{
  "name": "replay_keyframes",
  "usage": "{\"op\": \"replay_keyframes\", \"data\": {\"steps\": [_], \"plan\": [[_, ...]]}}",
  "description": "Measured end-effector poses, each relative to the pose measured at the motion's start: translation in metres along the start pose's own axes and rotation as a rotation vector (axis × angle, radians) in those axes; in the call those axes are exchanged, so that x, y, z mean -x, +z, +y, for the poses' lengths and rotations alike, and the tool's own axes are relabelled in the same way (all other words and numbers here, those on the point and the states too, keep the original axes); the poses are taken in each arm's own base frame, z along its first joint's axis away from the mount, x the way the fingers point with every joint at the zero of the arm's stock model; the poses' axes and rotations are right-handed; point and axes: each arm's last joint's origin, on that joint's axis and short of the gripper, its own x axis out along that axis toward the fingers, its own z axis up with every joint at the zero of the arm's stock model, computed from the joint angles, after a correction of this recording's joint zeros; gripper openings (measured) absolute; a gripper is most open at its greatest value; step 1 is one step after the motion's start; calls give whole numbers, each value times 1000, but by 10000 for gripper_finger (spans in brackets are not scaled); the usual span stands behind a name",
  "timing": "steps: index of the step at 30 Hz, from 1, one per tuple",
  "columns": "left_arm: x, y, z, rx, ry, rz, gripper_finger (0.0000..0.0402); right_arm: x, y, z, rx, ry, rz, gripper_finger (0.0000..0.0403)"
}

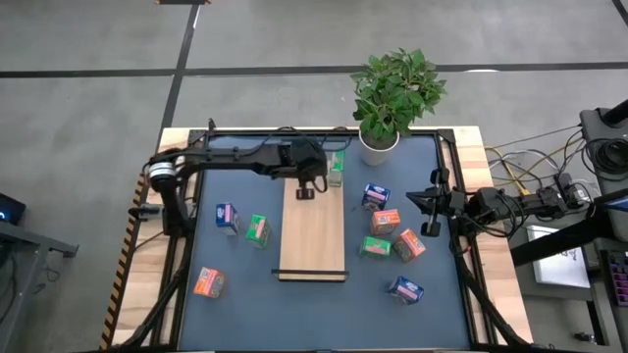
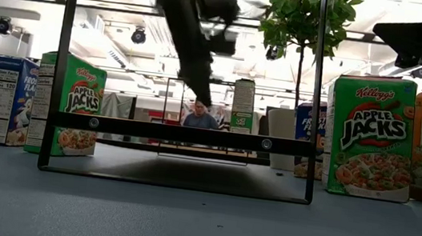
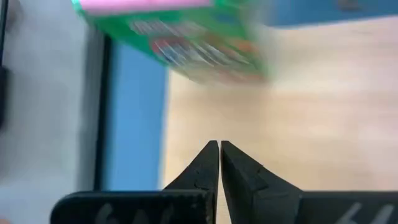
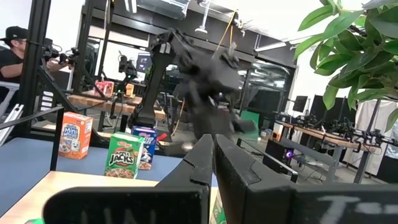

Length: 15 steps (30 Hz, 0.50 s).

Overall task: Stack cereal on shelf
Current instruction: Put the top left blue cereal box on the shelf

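Note:
The shelf (image 1: 312, 230), a light-wood board with a dark strip near its near end, stands raised above the blue mat on a black wire frame. A green cereal box (image 1: 337, 167) stands at its far right corner and shows blurred in the left wrist view (image 3: 180, 43); whether it rests on the board I cannot tell. My left gripper (image 1: 306, 191) hangs shut over the board's far end (image 3: 219, 146), slanting down, apart from that box. Several more cereal boxes stand on the mat: blue (image 1: 227, 218), green (image 1: 258, 229) and orange (image 1: 207, 282) at left. My right gripper (image 1: 429, 208) waits shut at the table's right edge (image 4: 214, 140).
To the right of the board stand a blue box (image 1: 375, 197), an orange one (image 1: 385, 222), a green one (image 1: 374, 247), another orange (image 1: 409, 245) and another blue (image 1: 404, 289). A potted plant (image 1: 392, 98) stands at the far edge. Black frame rails (image 1: 177, 245) border the mat.

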Motion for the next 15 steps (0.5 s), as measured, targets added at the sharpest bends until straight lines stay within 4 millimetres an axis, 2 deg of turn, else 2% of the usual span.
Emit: {"op": "replay_keyframes", "data": {"steps": [6, 9, 12, 15], "plan": [[89, -16, -33, 208, -207, 239, 0, 0, 0, 0, 10, -1, -1, 9], [124, -31, -48, 337, -233, 282, 0, 0, 0, 0, 20, -2, -5, 9], [145, -49, -50, 568, -209, 297, 10, 0, 1, 0, 21, -2, -6, 9], [154, -70, -49, 745, -177, 310, 35, 0, 1, 0, 21, -3, -9, 9]]}}
